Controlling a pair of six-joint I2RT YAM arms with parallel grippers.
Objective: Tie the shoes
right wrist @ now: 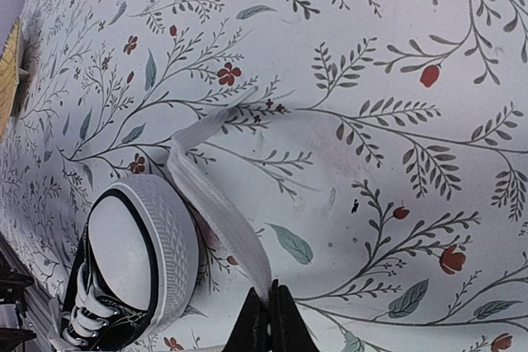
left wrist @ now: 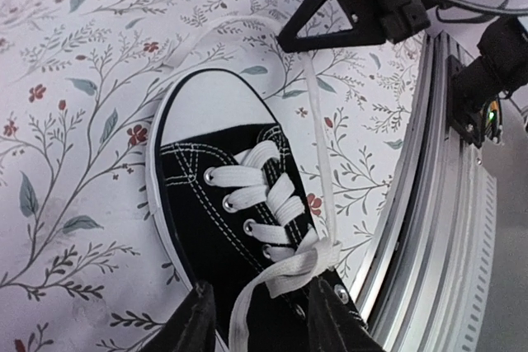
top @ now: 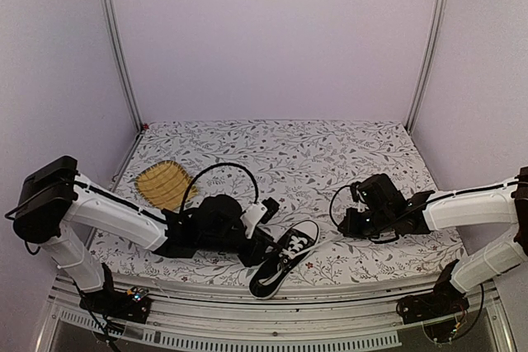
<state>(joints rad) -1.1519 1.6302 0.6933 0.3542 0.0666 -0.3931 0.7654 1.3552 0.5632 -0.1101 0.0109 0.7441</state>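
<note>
The black sneaker (top: 290, 251) with white toe cap (left wrist: 210, 109) lies near the table's front edge, toe pointing away. Its white laces (left wrist: 268, 204) are crossed into a first knot (left wrist: 326, 253) at the top eyelets. My left gripper (left wrist: 262, 319) hovers over the shoe's ankle opening, open, and a loose lace end (left wrist: 239, 302) runs between its fingers untouched. My right gripper (right wrist: 271, 307) is shut on the other lace end (right wrist: 214, 195), which stretches past the toe cap (right wrist: 136, 245). In the top view the right gripper (top: 345, 222) sits right of the shoe.
A yellow woven mat (top: 165, 184) lies at the left back of the floral cloth (top: 330, 154). The aluminium rail (left wrist: 429, 228) of the table's front edge runs close beside the shoe. Purple walls enclose the back and both sides.
</note>
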